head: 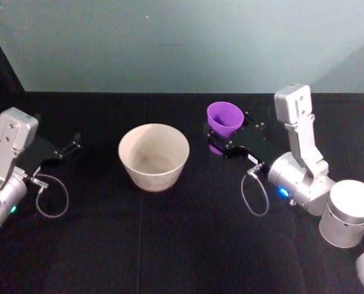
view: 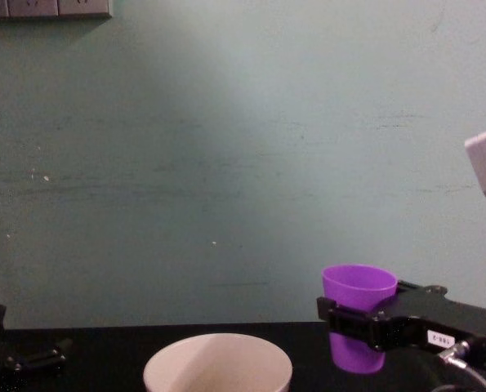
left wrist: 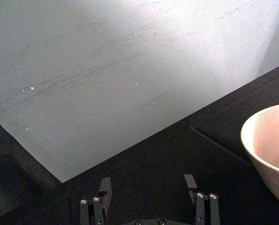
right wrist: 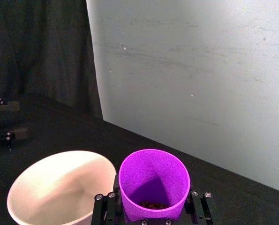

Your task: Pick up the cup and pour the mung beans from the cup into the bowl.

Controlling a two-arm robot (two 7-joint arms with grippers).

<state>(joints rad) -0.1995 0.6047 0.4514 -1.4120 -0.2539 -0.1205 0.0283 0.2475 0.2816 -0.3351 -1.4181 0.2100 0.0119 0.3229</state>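
Few beans (right wrist: 151, 205) lie in the cup (right wrist: 153, 176) gripped upright in our right end effector (right wrist: 153, 213), bowl (right wrist: 64, 157) just to its left, so tipping short of the rim could scatter them on the tabletop (head: 169, 245), we judge; left end effector (left wrist: 148, 185) idles released beyond the bowl.

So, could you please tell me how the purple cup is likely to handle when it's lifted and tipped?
The cup looks like thin plastic with few beans inside, so probably light. Its smooth, tapered wall might slip in the right claw if gripped loosely. Narrow and tallish, it would likely tip easily if pushed.
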